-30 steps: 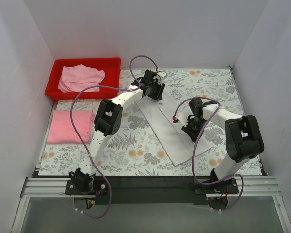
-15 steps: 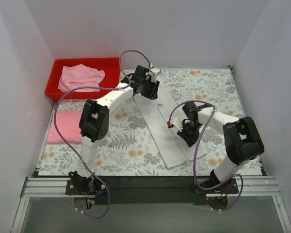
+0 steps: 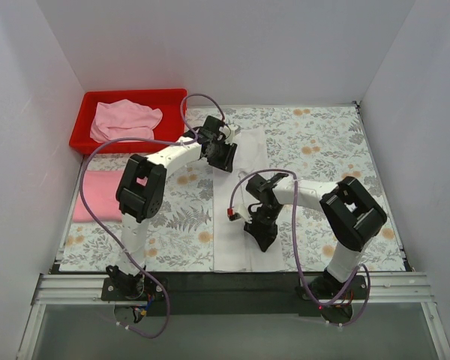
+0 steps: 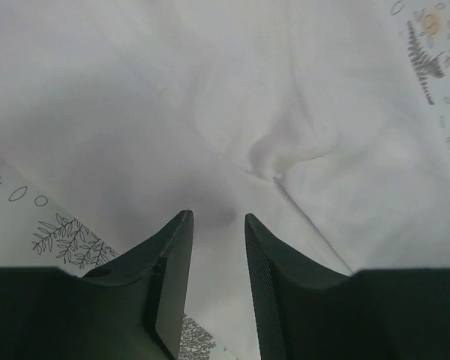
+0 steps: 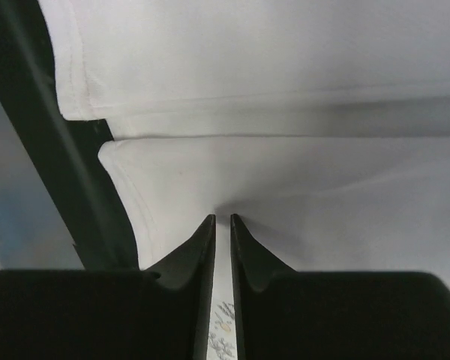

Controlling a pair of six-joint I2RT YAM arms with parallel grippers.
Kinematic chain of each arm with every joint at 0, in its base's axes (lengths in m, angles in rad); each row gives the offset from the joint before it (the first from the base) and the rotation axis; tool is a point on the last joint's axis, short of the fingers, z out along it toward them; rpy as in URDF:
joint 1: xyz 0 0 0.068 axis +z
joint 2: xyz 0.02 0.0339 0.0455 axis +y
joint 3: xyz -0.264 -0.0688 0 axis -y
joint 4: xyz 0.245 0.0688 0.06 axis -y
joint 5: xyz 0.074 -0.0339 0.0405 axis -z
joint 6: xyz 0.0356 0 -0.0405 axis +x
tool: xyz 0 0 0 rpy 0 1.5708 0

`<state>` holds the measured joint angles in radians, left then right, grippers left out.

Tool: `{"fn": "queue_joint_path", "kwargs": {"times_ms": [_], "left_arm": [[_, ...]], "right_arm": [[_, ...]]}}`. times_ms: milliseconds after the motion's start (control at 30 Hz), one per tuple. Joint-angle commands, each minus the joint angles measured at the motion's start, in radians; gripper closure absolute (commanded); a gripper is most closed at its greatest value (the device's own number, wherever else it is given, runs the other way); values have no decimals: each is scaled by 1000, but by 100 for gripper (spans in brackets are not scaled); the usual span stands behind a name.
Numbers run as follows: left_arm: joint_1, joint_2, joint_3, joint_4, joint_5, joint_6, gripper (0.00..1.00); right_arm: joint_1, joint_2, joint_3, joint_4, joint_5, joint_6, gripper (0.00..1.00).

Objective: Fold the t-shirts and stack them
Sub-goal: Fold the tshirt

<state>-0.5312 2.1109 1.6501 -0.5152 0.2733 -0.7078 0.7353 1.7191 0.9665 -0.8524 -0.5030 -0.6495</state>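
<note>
A white t-shirt (image 3: 251, 169) lies lengthwise down the middle of the floral table, folded into a long strip. My left gripper (image 3: 225, 156) sits at its upper left edge. In the left wrist view, that gripper (image 4: 217, 216) stands slightly open over the white cloth (image 4: 210, 90), which shows a small wrinkle ahead. My right gripper (image 3: 262, 232) is low on the shirt's near part. In the right wrist view, its fingers (image 5: 222, 217) are slightly apart just over the shirt (image 5: 285, 75). A folded pink t-shirt (image 3: 97, 196) lies at the left.
A red bin (image 3: 135, 94) at the back left holds a crumpled pink shirt (image 3: 124, 120). The black front rail (image 5: 52, 150) runs close to the white shirt's near hem. White walls close in the table on three sides.
Both arms swung left and toward the near edge, dragging the white shirt from a diagonal lie to a straight one. The left jaws now show a gap.
</note>
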Motion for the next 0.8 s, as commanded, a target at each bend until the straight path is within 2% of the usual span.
{"fn": "queue_joint_path", "kwargs": {"times_ms": [0, 167, 267, 433, 600, 767], "left_arm": [[14, 26, 34, -46, -9, -7, 67], [37, 92, 65, -36, -11, -5, 69], [57, 155, 108, -29, -22, -22, 69], [123, 238, 258, -40, 98, -127, 69], [131, 141, 245, -11, 182, -127, 66], [128, -26, 84, -6, 199, -99, 65]], "right_arm": [[21, 57, 86, 63, -112, 51, 80], [-39, 2, 173, 24, -137, 44, 72], [-143, -9, 251, 10, -123, 40, 71], [-300, 111, 479, 12, -7, 88, 72], [-349, 230, 632, 35, 47, 177, 76], [-347, 277, 664, 108, 75, 254, 81]]}}
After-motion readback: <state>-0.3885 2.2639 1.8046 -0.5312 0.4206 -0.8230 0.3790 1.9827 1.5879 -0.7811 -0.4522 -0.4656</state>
